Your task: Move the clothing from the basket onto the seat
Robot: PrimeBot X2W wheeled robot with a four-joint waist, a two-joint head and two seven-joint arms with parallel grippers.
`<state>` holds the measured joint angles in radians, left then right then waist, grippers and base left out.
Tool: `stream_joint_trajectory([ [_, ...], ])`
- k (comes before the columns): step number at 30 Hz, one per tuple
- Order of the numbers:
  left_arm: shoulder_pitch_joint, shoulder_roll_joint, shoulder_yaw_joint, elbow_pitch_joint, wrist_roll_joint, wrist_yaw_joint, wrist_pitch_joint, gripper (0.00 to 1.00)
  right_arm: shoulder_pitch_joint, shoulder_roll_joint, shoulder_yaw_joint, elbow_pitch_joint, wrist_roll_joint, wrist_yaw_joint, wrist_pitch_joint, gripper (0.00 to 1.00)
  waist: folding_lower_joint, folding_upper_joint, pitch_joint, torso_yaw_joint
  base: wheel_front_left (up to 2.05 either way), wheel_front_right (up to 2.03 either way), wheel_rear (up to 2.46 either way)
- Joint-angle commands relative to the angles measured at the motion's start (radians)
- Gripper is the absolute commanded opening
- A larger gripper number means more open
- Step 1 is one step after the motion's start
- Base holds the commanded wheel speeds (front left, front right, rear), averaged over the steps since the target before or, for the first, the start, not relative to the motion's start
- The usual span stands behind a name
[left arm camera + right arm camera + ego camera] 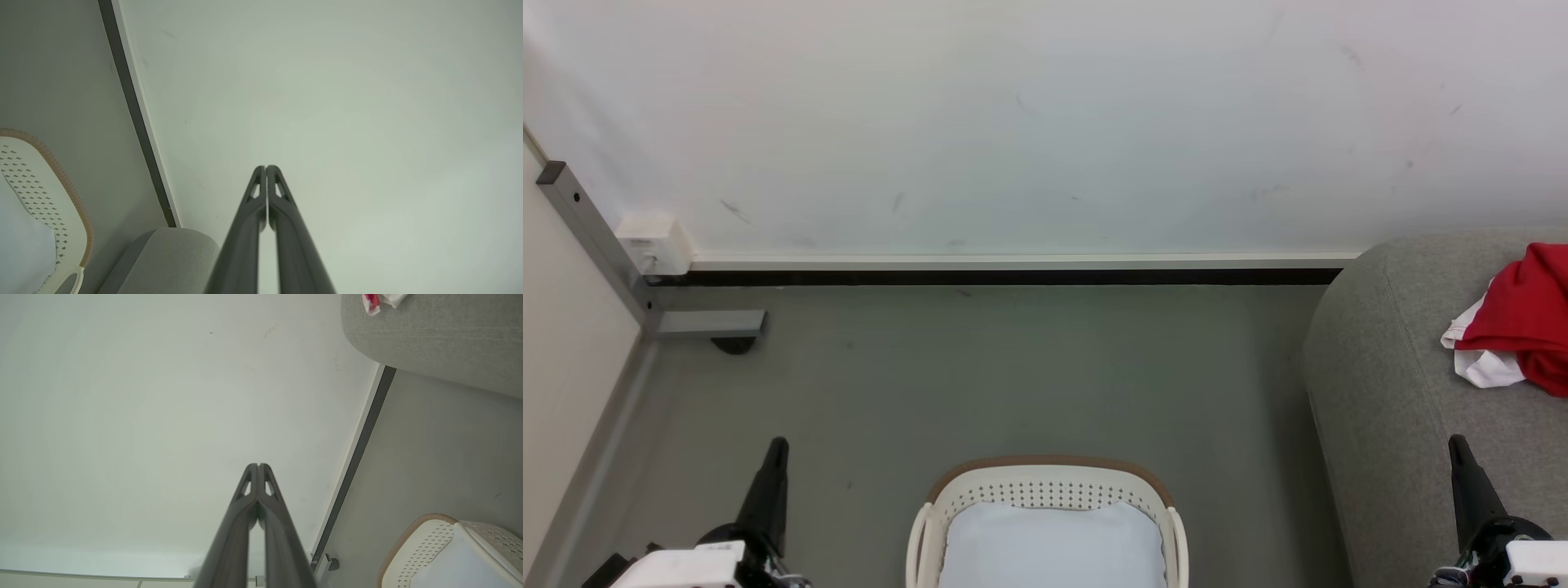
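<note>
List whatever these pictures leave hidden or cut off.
Clothing: head view, right edge cuts it; garment count unclear. Right wrist view, top edge leaves a scrap.
Basket: head view, bottom edge cuts its near half; whether anything lies there cannot be told.
Seat: head view, right edge cuts it; its extent is unknown.

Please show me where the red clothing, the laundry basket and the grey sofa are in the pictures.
red clothing (1529,314): head view, on its red fabric.
laundry basket (1045,493): head view, on its perforated far wall.
grey sofa (1380,384): head view, on its bare rounded end.
</note>
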<state>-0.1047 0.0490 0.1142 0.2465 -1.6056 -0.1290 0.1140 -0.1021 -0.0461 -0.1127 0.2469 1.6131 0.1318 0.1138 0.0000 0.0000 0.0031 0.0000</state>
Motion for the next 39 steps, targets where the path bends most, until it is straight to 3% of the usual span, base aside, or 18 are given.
stream_joint_trajectory([
  [1,-0.009,0.002,0.002,-0.003,-0.013,-0.005,0.004,0.0,-0.013,-0.008,-0.004,-0.005,0.0,-0.002,0.004,0.0,0.0,0.0,0.0,0.0,0.0,0.0,0.0],
  [39,-0.009,0.002,0.002,-0.004,-0.013,-0.005,0.004,0.0,-0.013,-0.008,-0.004,-0.005,0.0,-0.002,0.004,0.0,0.0,0.0,0.0,0.0,0.0,0.0,0.0],
])
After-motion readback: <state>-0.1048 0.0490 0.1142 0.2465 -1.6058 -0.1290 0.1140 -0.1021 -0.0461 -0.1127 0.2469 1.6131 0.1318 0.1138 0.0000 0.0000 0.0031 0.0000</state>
